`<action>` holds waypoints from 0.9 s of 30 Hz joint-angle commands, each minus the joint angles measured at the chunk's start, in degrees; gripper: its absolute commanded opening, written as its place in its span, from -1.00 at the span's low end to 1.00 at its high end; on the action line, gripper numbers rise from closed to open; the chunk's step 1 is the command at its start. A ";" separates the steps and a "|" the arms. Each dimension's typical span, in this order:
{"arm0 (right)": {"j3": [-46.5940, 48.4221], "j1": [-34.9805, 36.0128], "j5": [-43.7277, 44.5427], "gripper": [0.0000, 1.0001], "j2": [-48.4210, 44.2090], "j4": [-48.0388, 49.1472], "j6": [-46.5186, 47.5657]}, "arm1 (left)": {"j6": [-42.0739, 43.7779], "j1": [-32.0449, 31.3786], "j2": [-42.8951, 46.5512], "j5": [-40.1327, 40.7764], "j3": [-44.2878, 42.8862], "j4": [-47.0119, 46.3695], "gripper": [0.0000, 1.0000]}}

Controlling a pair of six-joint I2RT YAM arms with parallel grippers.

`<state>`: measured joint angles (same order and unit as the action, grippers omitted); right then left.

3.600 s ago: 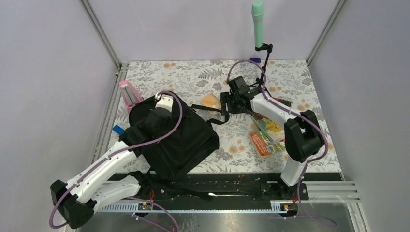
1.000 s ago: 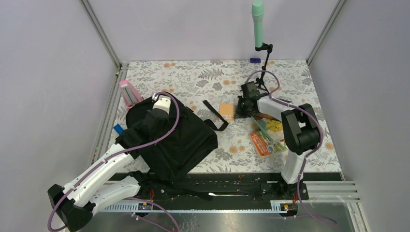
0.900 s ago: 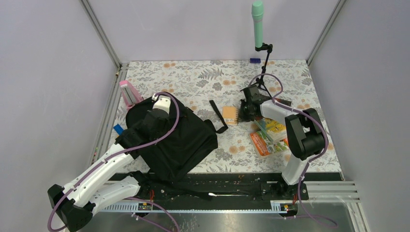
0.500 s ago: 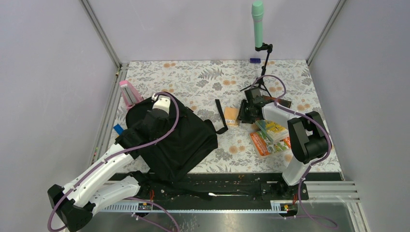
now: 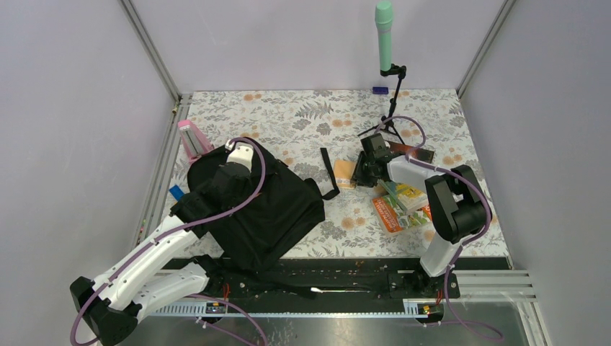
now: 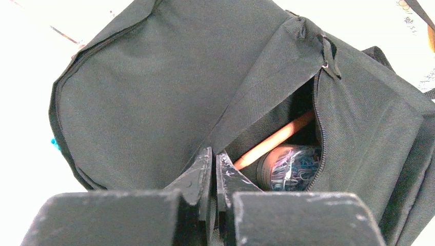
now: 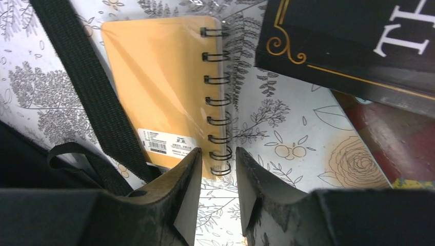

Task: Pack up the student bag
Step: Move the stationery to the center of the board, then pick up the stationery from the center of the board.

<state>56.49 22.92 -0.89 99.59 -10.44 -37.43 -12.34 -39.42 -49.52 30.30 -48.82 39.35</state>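
While the bag (image 5: pixel 266 209) lies on the lower left part of the table (image 5: pixel 288 115) in the overhead view, its zip mouth gapes in the left wrist view. An orange stick (image 6: pixel 274 141) and a round jar (image 6: pixel 290 166) of coloured clips show inside, at centre right of that frame.

Left gripper (image 6: pixel 214 171): clenched, fingers pressed together at the edge of the bag's flap. Whether cloth is nipped between them cannot be told.

Right gripper (image 7: pixel 215 174): released, fingers parted with a clear gap, grasping nothing. It hangs low over the bottom end of the wire binding of an orange notebook (image 7: pixel 159 97), one finger to each side of the last coils.

The notebook lies flat at centre of the overhead view, just right of a black strap (image 7: pixel 82 82) that trails from the bag. The strap runs down along its left edge and overlaps its lower left corner.

A black book (image 7: pixel 349 41) with white lettering and a gilt border sits at upper right of the right wrist view, apart from the notebook. Coloured booklets (image 5: pixel 400 205) lie at centre right of the overhead view, below the right gripper.
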 commanded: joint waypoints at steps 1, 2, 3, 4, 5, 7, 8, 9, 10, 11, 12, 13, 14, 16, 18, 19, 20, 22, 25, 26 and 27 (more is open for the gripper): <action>-1.03 0.55 3.78 -0.29 0.59 -0.51 -2.04 | -0.75 0.22 1.77 0.04 -2.95 -4.46 -1.00; -1.22 0.55 4.00 -0.31 0.75 -0.50 -2.22 | -0.76 0.29 1.79 0.02 -2.95 -4.46 -1.00; -1.35 0.55 4.26 -0.33 0.78 -0.53 -2.32 | -0.83 0.27 1.77 -0.03 -3.03 -4.46 -1.00; -1.50 0.55 4.48 -0.33 0.92 -0.55 -2.50 | -0.84 0.23 1.71 -0.06 -3.04 -4.46 -1.00; -1.59 0.55 4.54 -0.34 1.09 -0.49 -2.51 | -0.85 0.26 1.68 -0.20 -3.04 -4.45 -1.00; -1.92 0.53 4.49 -0.37 1.27 -0.01 -2.64 | -0.93 0.23 1.64 -0.37 -3.08 -4.45 -1.00; -2.11 0.55 4.36 -0.39 1.30 0.57 -2.65 | -0.93 0.29 1.58 -0.36 -3.12 -4.46 -1.00; -2.33 0.55 4.33 -0.43 1.26 0.79 -2.63 | -0.91 0.25 1.53 -0.35 -3.13 -4.46 -1.00; -2.49 0.57 4.26 -0.49 1.10 1.31 -2.44 | -0.93 0.24 1.45 -0.46 -3.13 -4.42 -1.00; -2.66 0.60 4.27 -0.54 0.88 1.67 -2.27 | -0.93 0.23 1.38 -0.45 -3.13 -4.46 -1.00; -2.77 0.56 4.42 -0.58 0.51 1.79 -2.13 | -0.93 0.23 1.31 -0.46 -3.13 -4.46 -1.00; -2.86 0.55 4.55 -0.63 0.05 1.93 -1.84 | -0.93 0.28 1.29 -0.50 -3.13 -4.46 -1.00; -2.87 0.55 4.57 -0.67 -0.48 1.99 -1.66 | -0.93 0.23 1.15 -0.54 -3.13 -4.46 -1.00; -2.95 0.56 4.88 -0.74 -1.84 1.97 -1.17 | -1.00 0.23 1.11 -0.58 -3.21 -4.46 -1.00; -3.13 0.55 5.45 -0.79 -3.70 1.92 -0.72 | -1.02 0.29 1.00 -0.82 -3.21 -4.48 -1.00; -3.33 0.55 5.72 -0.81 -4.72 1.99 -0.46 | -1.10 0.25 0.93 -1.03 -3.22 -4.54 -1.00; -3.54 0.55 6.19 -0.84 -5.93 1.92 -0.22 | -1.18 0.25 1.01 -1.22 -3.29 -4.55 -1.00; -3.97 0.56 7.14 -0.89 -8.46 1.95 0.39 | -1.49 0.29 1.00 -1.81 -3.30 -4.55 -1.00; -4.04 0.55 8.58 -0.96 -12.73 0.52 1.87 | -2.21 0.29 0.96 -3.40 -3.22 -5.08 -1.00; -4.02 0.57 8.93 -0.99 -14.05 -0.12 2.48 | -2.66 0.27 1.01 -4.20 -3.17 -5.43 -1.00; -3.95 0.55 9.37 -1.00 -15.28 -0.84 3.09 | -3.00 0.27 0.96 -5.31 -2.99 -5.89 -1.00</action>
<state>52.07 22.96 4.45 90.48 -9.67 -37.34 -13.45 -39.40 -49.47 28.29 -48.82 39.31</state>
